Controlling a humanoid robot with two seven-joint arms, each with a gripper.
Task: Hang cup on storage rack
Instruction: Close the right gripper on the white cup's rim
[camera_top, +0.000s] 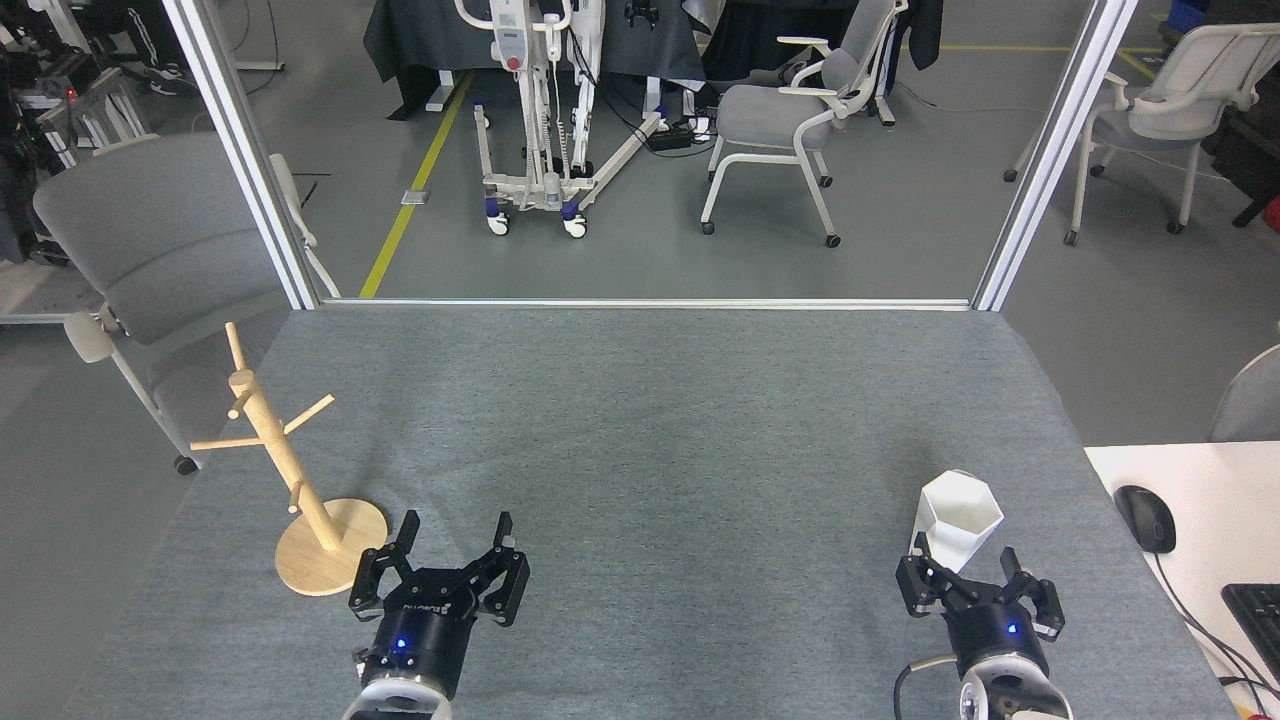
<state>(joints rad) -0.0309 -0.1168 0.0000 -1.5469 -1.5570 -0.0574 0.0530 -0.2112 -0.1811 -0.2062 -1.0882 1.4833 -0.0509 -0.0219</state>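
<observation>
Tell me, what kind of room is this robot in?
Probably a robot test lab or workshop. There's a gray work table fenced by metal posts, office chairs on a floor marked with yellow tape, and a keyboard and mouse alongside.

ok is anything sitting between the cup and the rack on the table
Nothing visible on the straight line. The cup stands at the table's right side, the storage rack at the left, with bare grey mat between. The open left gripper hovers just right of the rack's base, nearer me; the open right gripper is at the cup.
</observation>
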